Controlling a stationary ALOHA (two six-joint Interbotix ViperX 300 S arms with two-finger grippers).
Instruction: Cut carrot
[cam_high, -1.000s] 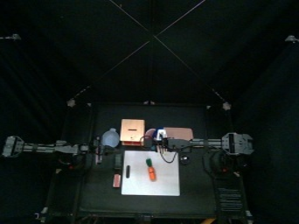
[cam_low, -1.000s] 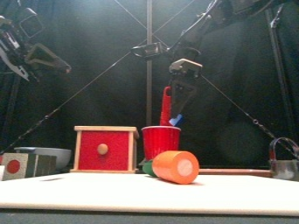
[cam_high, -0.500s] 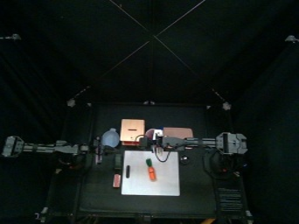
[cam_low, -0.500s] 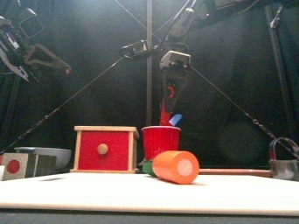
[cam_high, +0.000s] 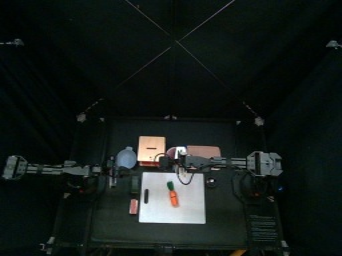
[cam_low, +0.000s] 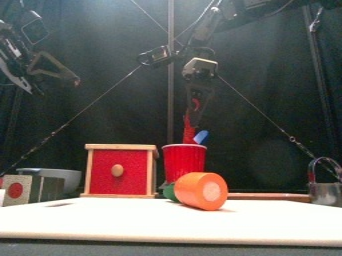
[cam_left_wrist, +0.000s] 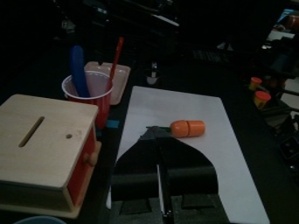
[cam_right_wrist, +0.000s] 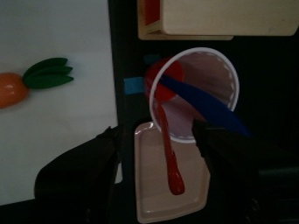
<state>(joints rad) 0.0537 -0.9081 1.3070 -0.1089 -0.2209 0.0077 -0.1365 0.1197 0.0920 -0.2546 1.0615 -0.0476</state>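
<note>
— Two pincers, then: how does each stand?
— Left gripper (cam_left_wrist: 165, 179) is closed tight with nothing in it, hanging off to the left side above the table (cam_high: 107, 215). Right gripper (cam_right_wrist: 170, 147) hangs over the red cup (cam_low: 185, 160) with its jaws spread wide.
— Is anything between those spread jaws?
— A red tool (cam_right_wrist: 172, 162) stands in the cup, and its handle rises into the gap between them. Beside it in the same cup leans a blue tool (cam_right_wrist: 205, 103). The jaws look apart from the handle on both sides, though I cannot tell for sure whether one of them touches it.
— Where is the carrot?
— It lies on the white board (cam_left_wrist: 222, 166). From above, the carrot (cam_high: 173, 194) sits near the middle of that board, roughly lengthwise, in front of the cup and well below the right gripper. Nothing touches it. In the front view its cut orange end (cam_low: 201, 190) faces the camera, with green showing behind it.
— What else is near?
— A wooden box (cam_low: 120, 170) with a red front and a knob stands just left of the cup, behind the board. A small reddish bar (cam_high: 134, 206) lies on the table just off the board's left edge
</note>
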